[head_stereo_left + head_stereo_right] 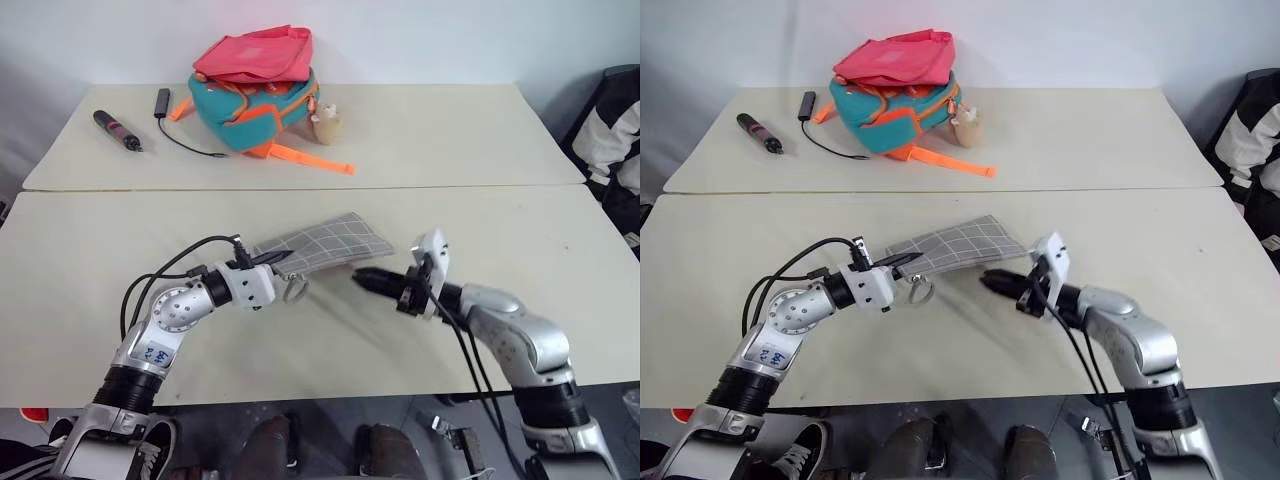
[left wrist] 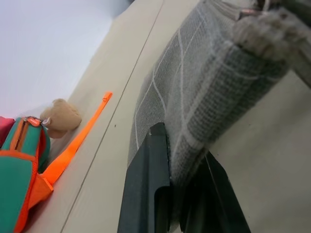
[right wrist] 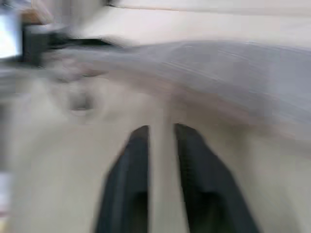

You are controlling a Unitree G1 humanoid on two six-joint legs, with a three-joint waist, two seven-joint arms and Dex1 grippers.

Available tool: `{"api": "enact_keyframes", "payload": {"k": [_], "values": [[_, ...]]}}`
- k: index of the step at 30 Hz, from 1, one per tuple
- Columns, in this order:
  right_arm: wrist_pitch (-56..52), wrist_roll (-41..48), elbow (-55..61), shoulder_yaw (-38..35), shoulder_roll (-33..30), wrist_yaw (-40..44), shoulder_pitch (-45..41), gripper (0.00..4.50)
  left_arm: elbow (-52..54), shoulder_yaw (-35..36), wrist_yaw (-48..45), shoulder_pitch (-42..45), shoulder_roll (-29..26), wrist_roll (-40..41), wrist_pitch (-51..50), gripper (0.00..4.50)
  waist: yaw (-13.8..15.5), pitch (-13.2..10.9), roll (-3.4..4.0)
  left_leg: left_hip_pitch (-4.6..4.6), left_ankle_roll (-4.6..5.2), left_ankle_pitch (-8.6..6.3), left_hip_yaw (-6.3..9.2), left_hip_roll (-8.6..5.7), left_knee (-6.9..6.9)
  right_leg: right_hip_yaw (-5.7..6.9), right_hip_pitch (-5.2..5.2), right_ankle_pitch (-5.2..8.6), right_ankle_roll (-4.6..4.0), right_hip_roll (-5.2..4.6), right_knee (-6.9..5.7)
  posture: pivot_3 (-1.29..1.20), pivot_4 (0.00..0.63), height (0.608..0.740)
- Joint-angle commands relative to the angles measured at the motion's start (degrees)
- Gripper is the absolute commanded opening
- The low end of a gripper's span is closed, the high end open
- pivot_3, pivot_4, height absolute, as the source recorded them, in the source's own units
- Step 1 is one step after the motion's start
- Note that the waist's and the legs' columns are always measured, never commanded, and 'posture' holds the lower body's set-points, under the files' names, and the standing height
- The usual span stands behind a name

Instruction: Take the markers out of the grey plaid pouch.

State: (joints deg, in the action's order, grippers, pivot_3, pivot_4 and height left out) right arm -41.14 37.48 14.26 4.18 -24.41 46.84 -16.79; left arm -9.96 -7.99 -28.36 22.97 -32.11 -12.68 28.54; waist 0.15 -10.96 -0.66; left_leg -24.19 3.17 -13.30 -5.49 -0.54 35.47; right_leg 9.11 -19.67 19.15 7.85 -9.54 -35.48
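Grey woven fabric with thin white grid lines made up the flat rectangular plaid pouch (image 1: 325,243), and from the head views it lay slantwise on the near cream table (image 1: 80,300), well nearer than the teal-and-orange backpack (image 1: 255,105) with its pink top on the far table. One end of that pouch was lifted a little where the left gripper (image 1: 262,259) had it pinched, a small metal ring (image 1: 295,290) dangling below the pinched corner. I judged it soft and light: it sagged from the held end and would fold wherever it was taken, so a hold on the seamed edge near the ring looked soundest, with the other hand working at the mouth. No markers showed; I supposed they sat inside, slim and stiff, apt to slide out if the mouth tipped down. The right gripper (image 1: 372,280) hovered just beside the pouch's other end, apart from it, pointing toward it. A dark pen-like tool with a red band (image 1: 118,130) lay far to the left of the backpack.

In the left wrist view the two black fingers (image 2: 148,189) were pressed together on the pouch's edge, the coarse weave bunched between them; the backpack's orange strap (image 2: 73,150) ran beyond.

In the right wrist view the black fingers (image 3: 133,179) stood slightly spread with a narrow gap, holding nothing, the pouch a grey blur ahead of them.
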Motion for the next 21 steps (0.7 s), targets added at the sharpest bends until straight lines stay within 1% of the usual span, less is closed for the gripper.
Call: {"api": "enact_keyframes", "payload": {"k": [1,4,5,6,8,10,11,15,17,21], "values": [[-3.3,3.7,5.0,1.0,1.4,-1.0,1.6,2.08,1.4,-0.4,0.5,1.3,0.1,-0.9,1.5,0.00,0.0,0.0,0.00,-0.01,0.00,-0.01,-0.02,0.00,0.00,0.00,0.01,0.00,0.00,0.00,0.04,0.00,0.150,0.740],[-3.9,2.6,5.7,3.0,2.9,-2.9,1.4,3.15,1.7,-0.5,0.5,1.5,0.4,-1.2,1.6,0.00,-0.1,0.0,0.00,-0.01,-0.08,-0.08,-0.08,-0.02,0.02,-0.05,-0.01,0.00,0.00,-0.02,0.07,0.00,0.150,0.740],[-5.4,4.0,5.4,2.9,4.0,-3.5,1.3,3.48,1.9,-0.5,0.5,1.6,0.5,-1.3,1.5,0.00,-0.1,0.0,0.00,0.00,-0.23,-0.17,-0.07,-0.02,0.01,-0.05,-0.01,0.00,0.00,-0.02,0.06,0.00,0.150,0.740],[-5.5,4.3,4.8,2.6,5.3,-4.5,0.9,3.48,2.1,-0.6,0.4,1.6,0.6,-1.1,1.5,0.00,-0.1,0.0,0.00,0.00,-0.25,-0.17,-0.06,-0.01,0.01,-0.04,-0.03,0.00,0.00,0.00,0.04,0.00,0.150,0.740],[-2.9,1.4,2.7,2.4,7.5,-7.2,0.1,3.48,2.3,-0.8,0.3,1.6,0.6,-1.2,1.6,0.00,-0.2,0.0,0.00,0.00,-0.24,-0.15,-0.05,0.00,-0.01,-0.03,-0.06,0.00,0.00,0.01,-0.01,0.00,0.150,0.740],[-1.0,-1.5,2.2,3.4,7.9,-7.9,-0.1,3.48,2.5,-0.9,0.3,1.5,0.6,-1.2,1.5,0.00,-0.2,0.0,0.00,0.00,-0.07,-0.04,-0.07,0.00,-0.01,-0.02,-0.06,0.00,0.00,0.02,-0.04,0.00,0.150,0.740],[-1.2,-1.2,1.8,3.1,8.7,-8.6,-0.3,3.48,2.7,-1.0,0.2,1.6,0.6,-1.1,1.3,0.00,-0.1,0.0,0.00,0.00,-0.04,-0.02,-0.09,-0.01,-0.01,-0.03,-0.07,0.00,0.00,0.02,-0.03,0.00,0.150,0.740],[0.5,-3.2,2.0,5.7,10.8,-9.3,-0.5,3.48,3.6,-1.2,0.1,1.8,1.1,-0.8,0.5,0.00,-0.2,0.0,0.00,0.00,-0.04,-0.02,-0.08,0.00,-0.02,-0.03,-0.09,0.00,0.00,0.03,-0.04,0.00,0.150,0.740],[0.3,-2.9,1.8,5.9,12.3,-9.6,-0.6,3.48,3.8,-1.4,0.2,1.8,1.3,-0.9,0.3,0.00,-0.2,0.0,0.00,0.00,-0.04,-0.02,-0.09,0.00,-0.03,-0.04,-0.10,0.00,0.00,0.04,-0.05,0.00,0.150,0.740],[2.7,-5.2,-0.7,6.8,13.9,-9.6,-2.6,3.48,4.6,-1.7,-0.1,1.7,2.2,-0.4,-0.2,0.00,-0.2,0.0,0.00,0.00,-0.03,-0.01,-0.09,0.00,-0.03,-0.04,-0.09,0.00,0.00,0.04,-0.06,0.00,0.150,0.740]]}}
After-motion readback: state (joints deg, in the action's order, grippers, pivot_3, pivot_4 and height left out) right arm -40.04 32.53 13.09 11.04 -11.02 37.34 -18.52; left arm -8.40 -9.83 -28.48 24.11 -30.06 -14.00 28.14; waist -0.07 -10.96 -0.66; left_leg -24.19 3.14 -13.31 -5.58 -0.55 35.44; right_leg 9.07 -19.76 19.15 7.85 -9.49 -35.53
